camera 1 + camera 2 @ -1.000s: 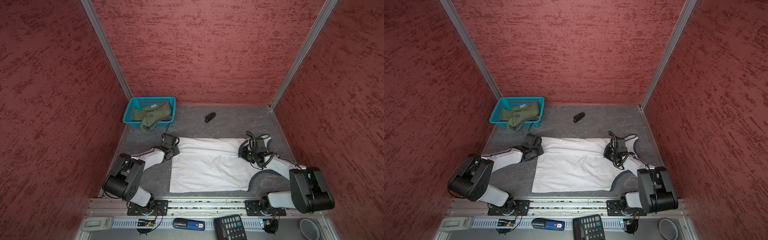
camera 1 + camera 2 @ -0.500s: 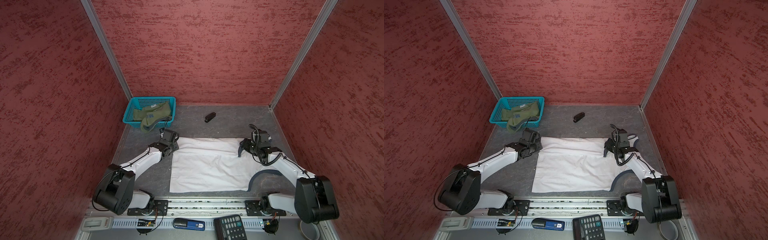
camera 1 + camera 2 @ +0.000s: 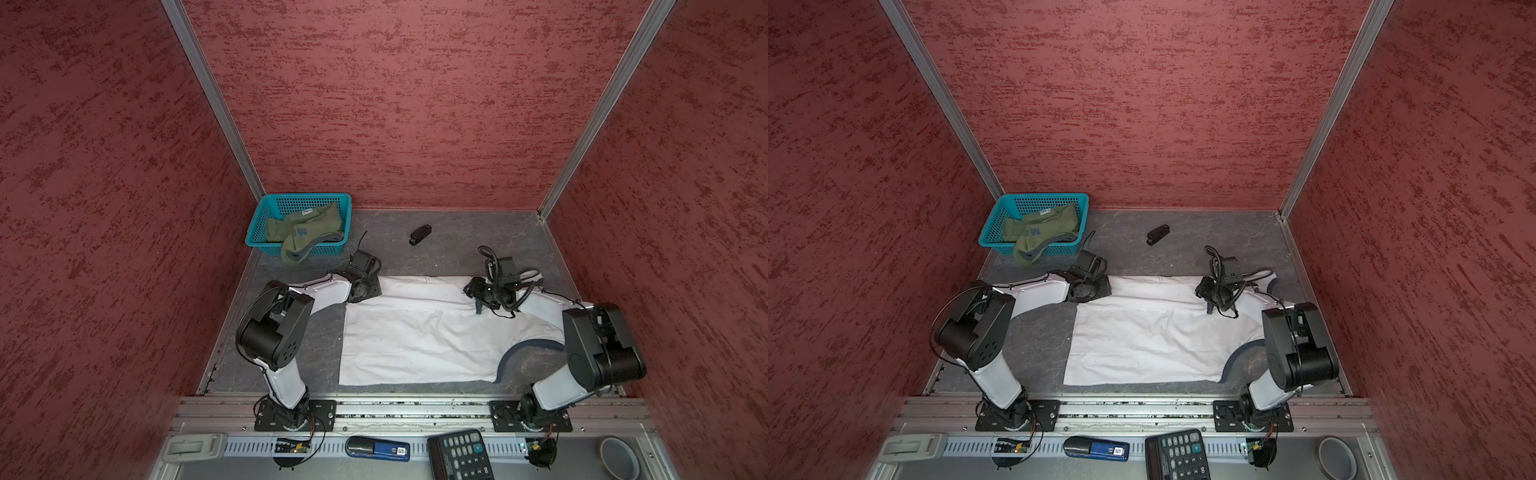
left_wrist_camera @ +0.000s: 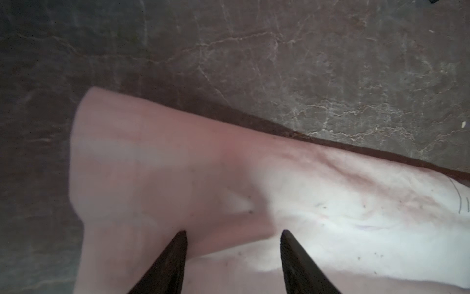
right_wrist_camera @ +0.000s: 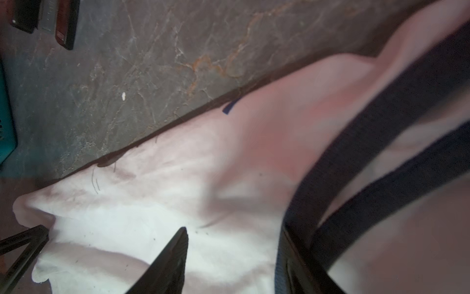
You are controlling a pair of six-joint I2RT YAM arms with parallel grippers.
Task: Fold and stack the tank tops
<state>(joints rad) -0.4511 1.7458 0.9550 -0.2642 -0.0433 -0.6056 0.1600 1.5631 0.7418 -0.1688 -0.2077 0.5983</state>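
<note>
ok so both grippers just let go. A second back the left gripper [image 4: 232, 233] and right gripper [image 5: 234, 230] were pressed down on the far edge of the white tank top [image 3: 415, 332]. Now both have their jaws well apart with nothing between them, hovering just over the cloth. On the right one the dark trim [image 5: 381, 122] runs right beside a finger, can't tell if it touches. The shirt hasn't really shifted: it lies flat mid-table [image 3: 457, 237], far edge looks doubled over, armhole end toward the right arm. My read is that this fold is laid and released, so another fold of the white one comes next. The green tank top [image 3: 307, 232] sits bunched in the blue basket [image 3: 291, 200] back left, one end spilling over the rim, so stacking is a long way off
</note>
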